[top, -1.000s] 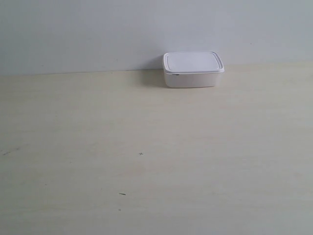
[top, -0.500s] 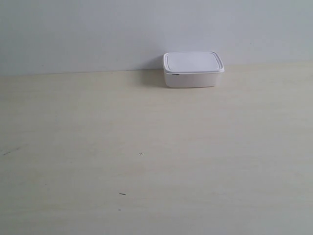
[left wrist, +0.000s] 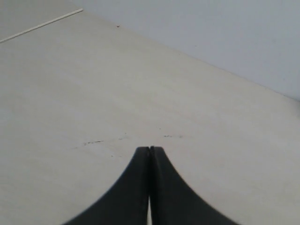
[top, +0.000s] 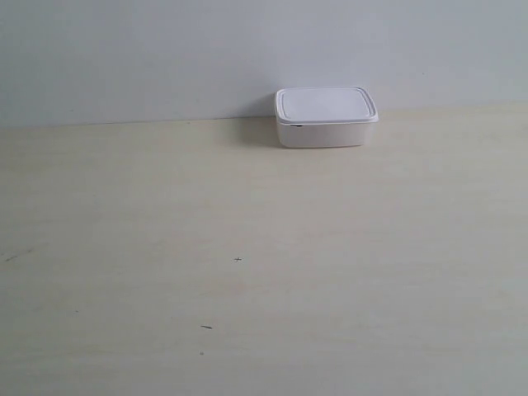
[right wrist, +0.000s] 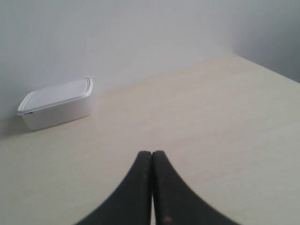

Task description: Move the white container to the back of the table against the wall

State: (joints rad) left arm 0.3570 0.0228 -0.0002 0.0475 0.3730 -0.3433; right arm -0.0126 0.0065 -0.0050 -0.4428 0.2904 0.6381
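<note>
The white container (top: 324, 117) rests with its lid on at the back of the table (top: 247, 247), its rear edge right at the wall (top: 165, 49). The right wrist view also shows the white container (right wrist: 57, 103), well ahead of my right gripper (right wrist: 152, 153), whose black fingertips are pressed together with nothing between them. My left gripper (left wrist: 150, 148) is shut too, hovering over bare table (left wrist: 93, 93) with the container out of its view. Neither arm appears in the exterior view.
A few tiny dark specks (top: 206, 327) mark the cream tabletop toward the front. In the right wrist view a second wall (right wrist: 272, 33) meets the table beyond its side edge. A thin pale line (left wrist: 40, 26) crosses the far corner in the left wrist view.
</note>
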